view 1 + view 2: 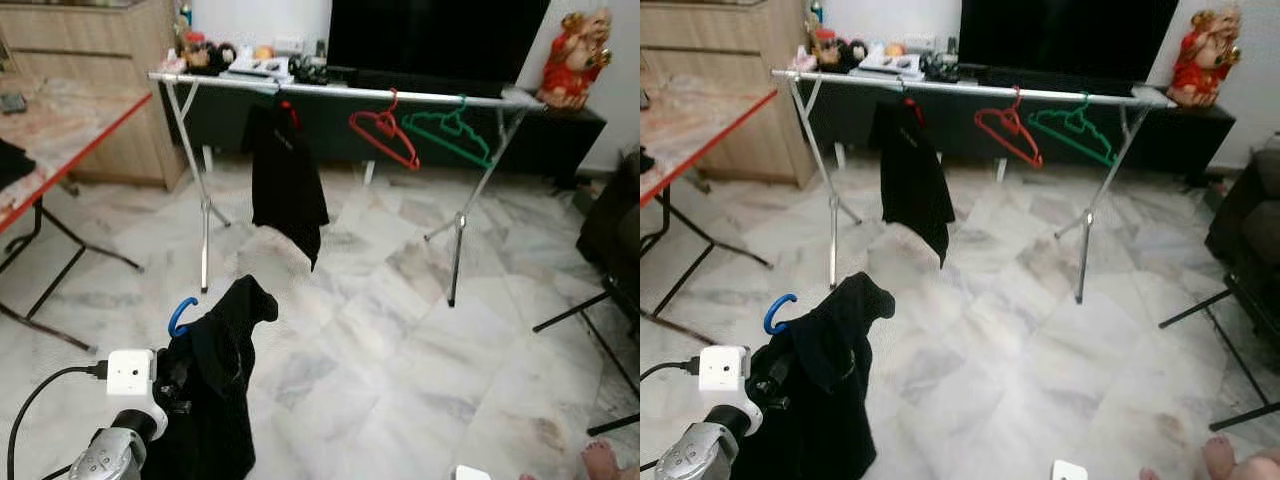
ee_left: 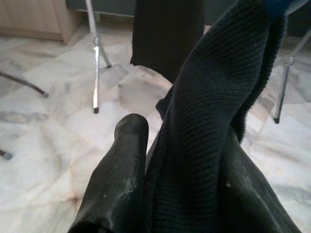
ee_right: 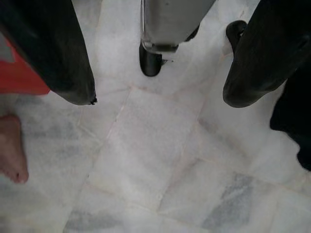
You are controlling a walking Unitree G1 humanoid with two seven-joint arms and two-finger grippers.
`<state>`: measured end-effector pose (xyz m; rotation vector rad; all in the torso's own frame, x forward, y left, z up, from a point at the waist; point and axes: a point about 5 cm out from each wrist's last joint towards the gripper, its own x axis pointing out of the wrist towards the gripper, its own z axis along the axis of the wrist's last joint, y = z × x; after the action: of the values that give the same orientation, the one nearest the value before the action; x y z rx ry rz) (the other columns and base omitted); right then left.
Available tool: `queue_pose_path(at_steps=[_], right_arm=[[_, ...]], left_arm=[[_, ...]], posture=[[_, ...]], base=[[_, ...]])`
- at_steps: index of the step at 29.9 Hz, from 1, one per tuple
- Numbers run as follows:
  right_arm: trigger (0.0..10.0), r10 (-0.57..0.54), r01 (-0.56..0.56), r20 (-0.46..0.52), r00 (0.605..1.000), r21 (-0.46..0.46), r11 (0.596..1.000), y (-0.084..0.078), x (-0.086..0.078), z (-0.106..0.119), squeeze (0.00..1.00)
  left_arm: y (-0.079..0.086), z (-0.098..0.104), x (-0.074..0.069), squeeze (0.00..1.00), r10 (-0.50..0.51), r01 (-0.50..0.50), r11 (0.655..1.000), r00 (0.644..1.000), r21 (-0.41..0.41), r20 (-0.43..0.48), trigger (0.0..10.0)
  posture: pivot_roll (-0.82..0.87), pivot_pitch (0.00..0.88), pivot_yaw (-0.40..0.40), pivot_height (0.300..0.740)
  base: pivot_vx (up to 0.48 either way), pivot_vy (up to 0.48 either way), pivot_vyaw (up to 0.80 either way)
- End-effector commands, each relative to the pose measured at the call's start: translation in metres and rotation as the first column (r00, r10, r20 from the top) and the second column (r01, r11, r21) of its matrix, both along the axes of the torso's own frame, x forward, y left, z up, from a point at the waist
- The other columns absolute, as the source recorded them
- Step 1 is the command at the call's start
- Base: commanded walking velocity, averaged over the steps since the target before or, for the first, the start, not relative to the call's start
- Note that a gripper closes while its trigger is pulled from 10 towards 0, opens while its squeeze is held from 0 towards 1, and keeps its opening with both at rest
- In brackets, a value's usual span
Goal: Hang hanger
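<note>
From the head cameras, the left gripper [image 1: 185, 385] sits at about seven o'clock in the picture, closed around a blue hanger [image 1: 180, 315] draped with a black garment [image 1: 220, 390]; only the hanger's hook pokes out above the cloth. Toward twelve o'clock stands a silver drying rack [image 1: 350, 93] on the marble floor [image 1: 380, 340]. On its rail hang a second black garment [image 1: 285, 185] at eleven o'clock, then a red hanger [image 1: 383, 132] and a green hanger [image 1: 448, 132] side by side nearer one o'clock. A red-edged table [image 1: 60, 135] is at nine o'clock, and a dark TV cabinet [image 1: 560, 140] runs behind the rack. A person's bare foot [image 1: 605, 462] shows at five o'clock.

In the left wrist view, one black finger [image 2: 121, 179] presses against the knitted black cloth, with the hanger's blue at the frame's edge [image 2: 279, 6]; the fingers are shut on the load.

In the right wrist view, the right gripper [image 3: 158, 73] hangs over the floor with its two fingers spread wide, holding nothing. A bare foot is at nine o'clock [image 3: 12, 145].
</note>
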<state>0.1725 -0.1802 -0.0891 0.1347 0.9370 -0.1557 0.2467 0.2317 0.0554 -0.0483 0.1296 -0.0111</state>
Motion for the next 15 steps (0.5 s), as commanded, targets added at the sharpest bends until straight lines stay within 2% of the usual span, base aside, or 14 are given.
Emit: queue_pose_path(at_steps=[1,15], right_arm=[[10.0,0.025,-0.026,-0.025,0.999,-0.014,1.000,-0.0008,-0.0049,-0.0023,0.00],[10.0,0.048,-0.049,-0.045,0.998,-0.010,0.999,0.0041,-0.0093,-0.0048,0.00]], left_arm=[[-0.0069,0.0102,0.0075,0.00,-0.034,0.034,0.999,0.999,0.001,0.041,10.0],[-0.0148,0.0073,0.0102,0.00,-0.069,0.069,0.997,0.997,-0.016,0.016,10.0]], posture=[[-0.04,0.000,-0.025,0.740],[-0.05,0.000,-0.012,0.740]], base=[[0.285,0.000,0.00],[0.299,0.000,0.00]])
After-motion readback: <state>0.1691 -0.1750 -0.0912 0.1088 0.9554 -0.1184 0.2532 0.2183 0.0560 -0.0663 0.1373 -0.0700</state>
